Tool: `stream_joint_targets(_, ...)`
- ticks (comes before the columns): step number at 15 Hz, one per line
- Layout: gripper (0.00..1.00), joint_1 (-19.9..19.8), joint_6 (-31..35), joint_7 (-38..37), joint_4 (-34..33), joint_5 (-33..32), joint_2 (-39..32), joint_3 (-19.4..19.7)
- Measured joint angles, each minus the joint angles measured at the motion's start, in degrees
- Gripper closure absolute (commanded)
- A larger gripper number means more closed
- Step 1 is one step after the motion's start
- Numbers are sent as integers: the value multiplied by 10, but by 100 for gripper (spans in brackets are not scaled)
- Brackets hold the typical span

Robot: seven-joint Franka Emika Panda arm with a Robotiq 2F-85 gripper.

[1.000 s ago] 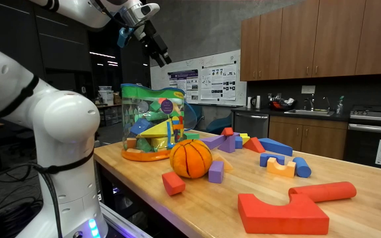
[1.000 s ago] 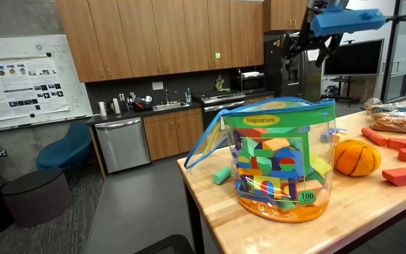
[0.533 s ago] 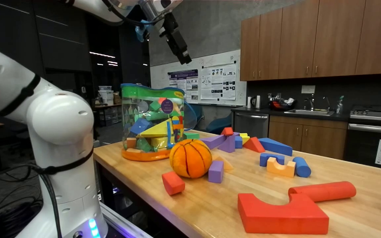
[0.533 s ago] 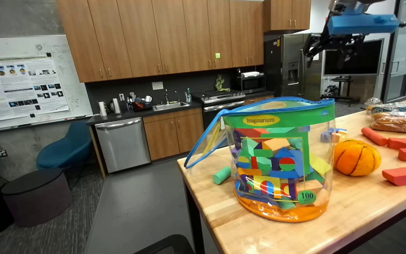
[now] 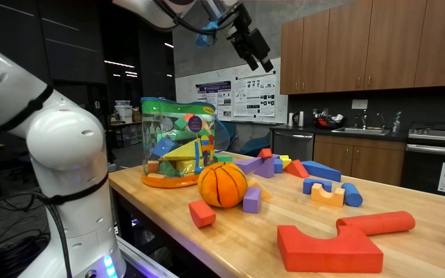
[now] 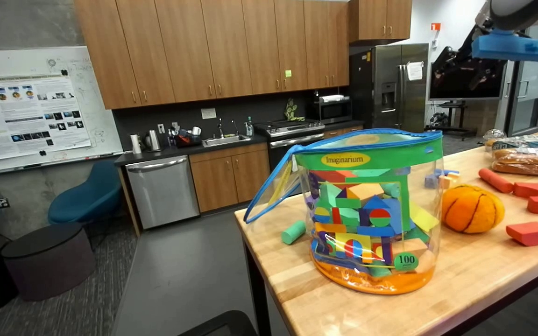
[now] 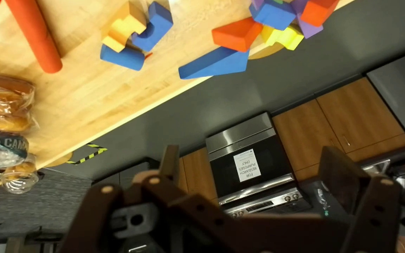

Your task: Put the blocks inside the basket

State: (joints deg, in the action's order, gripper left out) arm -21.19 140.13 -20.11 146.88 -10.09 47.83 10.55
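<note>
My gripper point(image 5: 261, 66) is open and empty, high above the table and to the right of the basket in both exterior views. In the wrist view its fingers point(image 7: 169, 162) stand wide apart with nothing between them. The basket point(image 5: 176, 107), a clear bag with a green band and orange base, holds many blocks; its lid hangs open in an exterior view point(image 6: 390, 151). Loose blocks lie on the table: a red arch point(image 5: 330, 251), red cylinder point(image 5: 381, 224), red half-round point(image 5: 202, 213), purple block point(image 5: 252, 200), yellow-orange arch point(image 5: 327, 196), blue cylinder point(image 7: 122, 58) and blue wedge point(image 7: 214, 63).
An orange ball point(image 5: 222, 185) sits beside the basket. A green cylinder point(image 6: 293, 232) lies near the table edge behind the basket. Bagged bread point(image 6: 530, 161) lies at the far end of the table. A heap of blocks with a red wedge point(image 7: 237, 34) lies near the table's edge.
My gripper has moved to the right in both exterior views, away from above the basket, staying high and empty. The basket, ball and blocks have not moved.
</note>
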Motion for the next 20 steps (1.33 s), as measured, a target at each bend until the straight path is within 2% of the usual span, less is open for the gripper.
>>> stream_joint_targets(2, 0, 1, 14, 16, 3, 0, -8, 14)
stream_joint_targets(9, 0, -6, 15, 16, 6, 12, -13, 6)
stream_joint_targets(15, 0, -77, 25, 6, -2, 9, -53, -11)
stream_joint_targets(20, 0, -101, 26, 4, -56, 6, -123, -12)
